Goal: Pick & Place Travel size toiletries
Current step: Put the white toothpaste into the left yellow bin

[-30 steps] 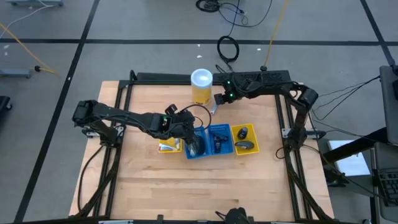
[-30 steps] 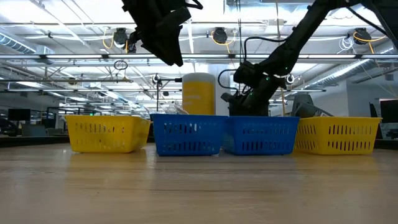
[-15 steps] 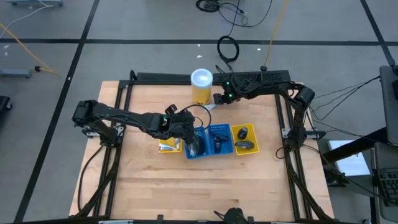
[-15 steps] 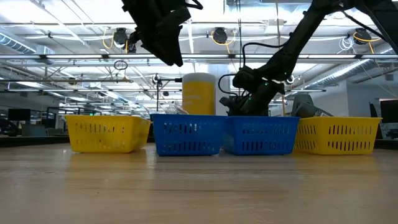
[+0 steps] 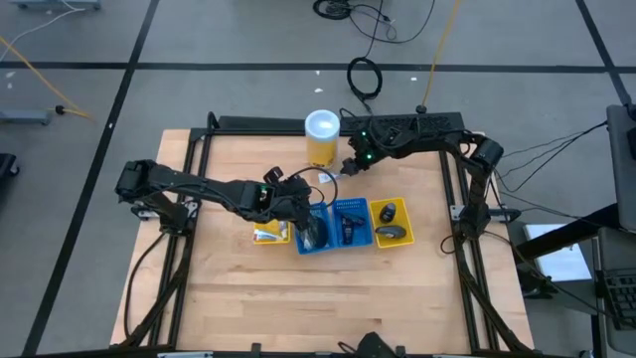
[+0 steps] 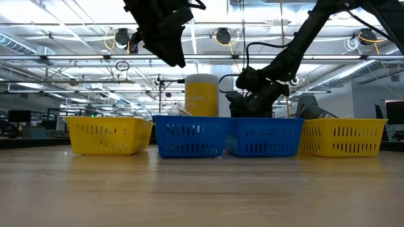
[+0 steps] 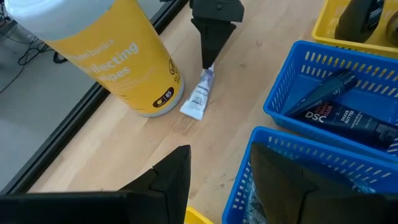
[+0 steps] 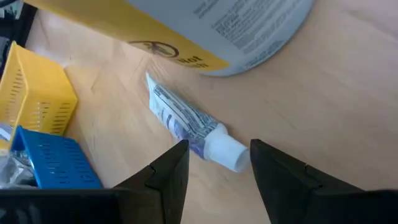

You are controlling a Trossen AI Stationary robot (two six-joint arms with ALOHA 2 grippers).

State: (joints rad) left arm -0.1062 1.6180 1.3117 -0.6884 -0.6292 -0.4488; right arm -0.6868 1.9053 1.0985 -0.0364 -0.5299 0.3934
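The right claw (image 5: 345,167) is low over the tabletop (image 5: 229,288), with its fingers apart and nothing between them. A small white tube (image 8: 189,128) with blue marks lies flat on the wood directly in front of the fingers, its cap end nearest to them. In the left wrist view the claw tip stands just above the end of this tube (image 7: 198,99). The tall yellow canister (image 5: 322,137) with a white lid stands just beside the tube and close to the claw, so it crowds one side of the approach.

On the other side of the claw is the row of trays. The nearest blue tray (image 7: 336,99) holds a dark tube (image 7: 348,118). The left claw (image 5: 310,231) hangs over the other blue tray (image 5: 314,237), fingers apart and empty. Yellow trays (image 6: 107,135) close the row at both ends, and dark oval pieces (image 5: 390,223) lie in the one further from the left claw.
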